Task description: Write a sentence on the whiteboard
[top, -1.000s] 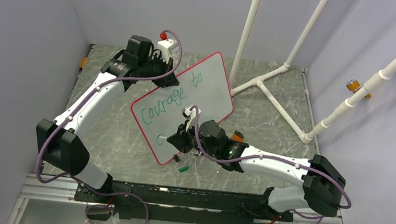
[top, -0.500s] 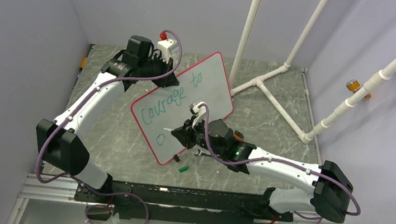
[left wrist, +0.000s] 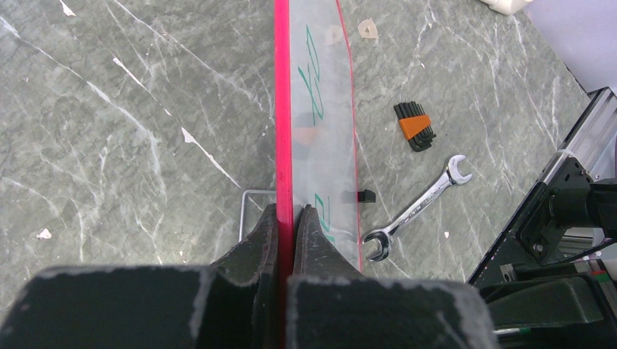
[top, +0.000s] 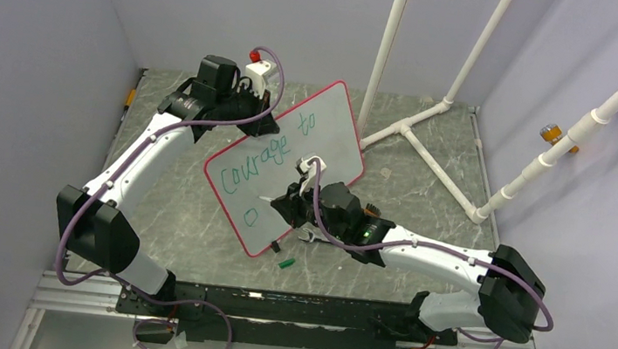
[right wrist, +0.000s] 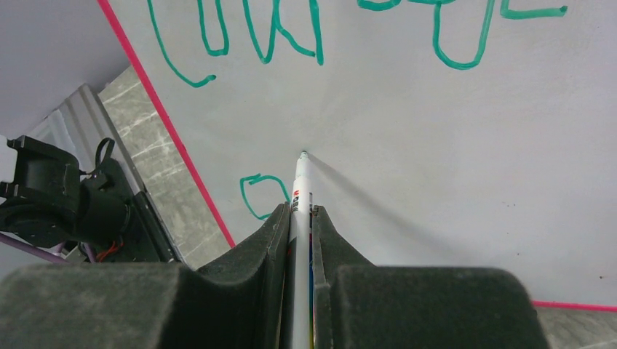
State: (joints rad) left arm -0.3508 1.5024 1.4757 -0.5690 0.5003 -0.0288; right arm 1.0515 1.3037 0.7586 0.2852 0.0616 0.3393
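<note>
Gripping the slim white marker with a green tip [right wrist: 300, 187] between clenched jaws, the right gripper [right wrist: 299, 212] pointed the pen's long axis almost straight at the large white board with a thin red rim [top: 332, 145], which stood tilted over the middle of the grey marbled counter [top: 429, 166], its long side running from the near-left part toward the far-right corner. The left gripper [left wrist: 285, 215] was clamped on the board's red rim at the upper edge, on the side toward the counter's far-left corner, steadying it. The green handwritten lettering [top: 256, 161] read "Courage to" along the upper line, and a lone small green "o" [right wrist: 263, 196] opened the second line below it. The marker's tip sat just beside that "o", on the side where blank white surface stretched along the line; whether it actually touched the board could not be told for certain. The next letter probably belonged there, so the stroke would have to travel roughly parallel to the board's short side, toward the near edge, and the right arm was the one placed to make it.
</note>
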